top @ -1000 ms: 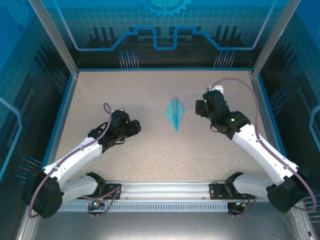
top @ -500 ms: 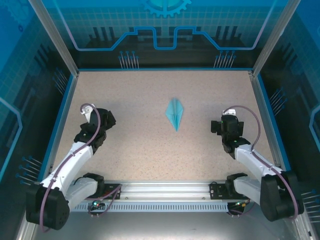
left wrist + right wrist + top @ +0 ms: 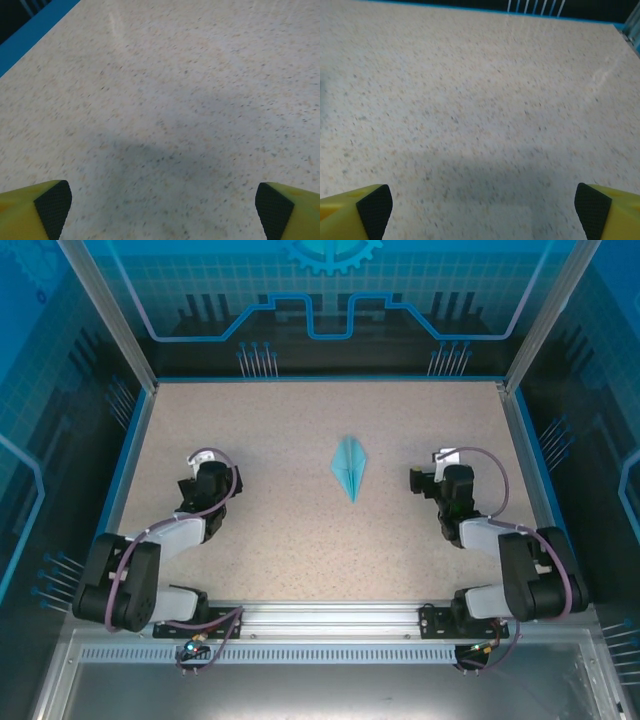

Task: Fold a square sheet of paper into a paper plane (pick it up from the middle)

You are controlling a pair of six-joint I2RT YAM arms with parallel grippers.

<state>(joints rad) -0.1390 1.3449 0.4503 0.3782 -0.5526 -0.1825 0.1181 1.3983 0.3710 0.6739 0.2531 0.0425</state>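
The square sheet of paper lies folded into a narrow cyan-blue paper plane [image 3: 349,467], flat on the speckled table [image 3: 300,540] near its middle, tip pointing toward the near edge. Nothing touches it. My left gripper [image 3: 205,478] hovers low over bare table well to the plane's left, its arm folded back. In the left wrist view the left gripper [image 3: 162,210] is open, its yellow fingers [image 3: 30,210] wide apart with nothing between. My right gripper [image 3: 440,480] sits to the plane's right. The right wrist view shows this right gripper [image 3: 482,207] open too, above bare table.
A blue rim [image 3: 120,480] borders the table, also seen as the blue rim [image 3: 30,30] at the upper left of the left wrist view. Metal frame posts [image 3: 105,310] stand at the back corners. A metal rail [image 3: 330,620] runs along the near edge.
Both arms have pulled back from beside the plane and folded toward their bases. Both grippers opened wider. The paper plane has not moved.
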